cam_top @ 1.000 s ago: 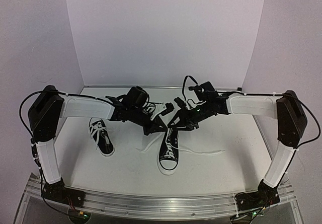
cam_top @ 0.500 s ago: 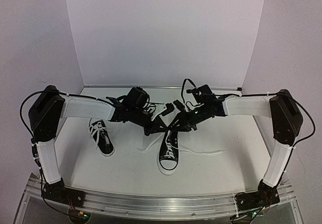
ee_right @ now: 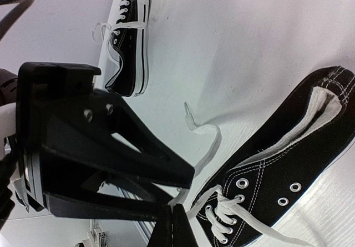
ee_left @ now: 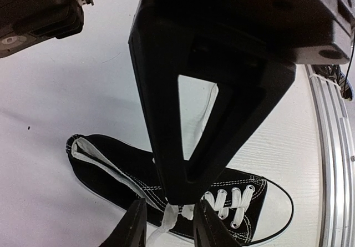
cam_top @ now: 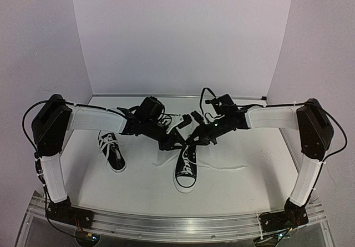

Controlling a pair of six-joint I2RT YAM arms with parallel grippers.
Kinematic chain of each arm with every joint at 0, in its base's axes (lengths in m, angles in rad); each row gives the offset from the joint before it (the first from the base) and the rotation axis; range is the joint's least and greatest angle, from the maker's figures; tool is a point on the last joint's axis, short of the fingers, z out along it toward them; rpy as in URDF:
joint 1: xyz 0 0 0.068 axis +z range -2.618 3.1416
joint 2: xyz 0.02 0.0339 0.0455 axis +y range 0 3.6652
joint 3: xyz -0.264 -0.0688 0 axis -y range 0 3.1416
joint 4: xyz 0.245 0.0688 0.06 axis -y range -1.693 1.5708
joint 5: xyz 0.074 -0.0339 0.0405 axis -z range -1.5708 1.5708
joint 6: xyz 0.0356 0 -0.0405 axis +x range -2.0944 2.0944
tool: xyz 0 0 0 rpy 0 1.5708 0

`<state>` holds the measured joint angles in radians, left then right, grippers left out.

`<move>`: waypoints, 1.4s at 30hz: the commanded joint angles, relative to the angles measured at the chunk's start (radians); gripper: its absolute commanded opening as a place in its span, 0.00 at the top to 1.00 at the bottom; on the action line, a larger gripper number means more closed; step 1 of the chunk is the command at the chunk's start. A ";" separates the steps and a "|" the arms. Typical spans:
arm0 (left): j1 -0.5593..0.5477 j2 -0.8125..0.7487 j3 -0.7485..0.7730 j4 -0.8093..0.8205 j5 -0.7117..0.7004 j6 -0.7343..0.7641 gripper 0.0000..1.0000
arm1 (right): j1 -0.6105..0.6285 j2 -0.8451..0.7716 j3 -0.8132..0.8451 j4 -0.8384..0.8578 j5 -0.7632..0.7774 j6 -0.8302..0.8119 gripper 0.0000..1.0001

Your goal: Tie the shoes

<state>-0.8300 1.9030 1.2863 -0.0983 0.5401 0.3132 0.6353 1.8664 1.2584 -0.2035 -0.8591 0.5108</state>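
The right arm has drawn in a little toward the middle; neither sneaker has shifted. The nearer sneaker (cam_top: pixel 187 168) lies mid-tabletop with its toe toward the arm bases. Its mate (cam_top: pixel 112 152) lies well apart to the left, laces tied in a bow. Both tools meet just above the nearer sneaker's tongue. The left tool (ee_left: pixel 169 227) straddles a white lace (ee_left: pixel 168 216), fingers apart, while the right tool (ee_right: pixel 173 225) has its fingers pressed together on a strand rising from the eyelets. The lace looks limp, flat and slippery — best pinched close to the eyelets. The sneaker seems light, likely to drag across the tabletop (cam_top: pixel 244 186).
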 commanded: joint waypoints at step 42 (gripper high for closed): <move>-0.051 0.087 0.019 0.120 -0.035 -0.025 0.82 | 0.002 -0.119 -0.097 0.012 0.097 0.043 1.00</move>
<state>-0.8781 1.9972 1.2554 -0.0077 0.5326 0.2859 0.6365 1.7988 1.1713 -0.1992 -0.7743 0.5510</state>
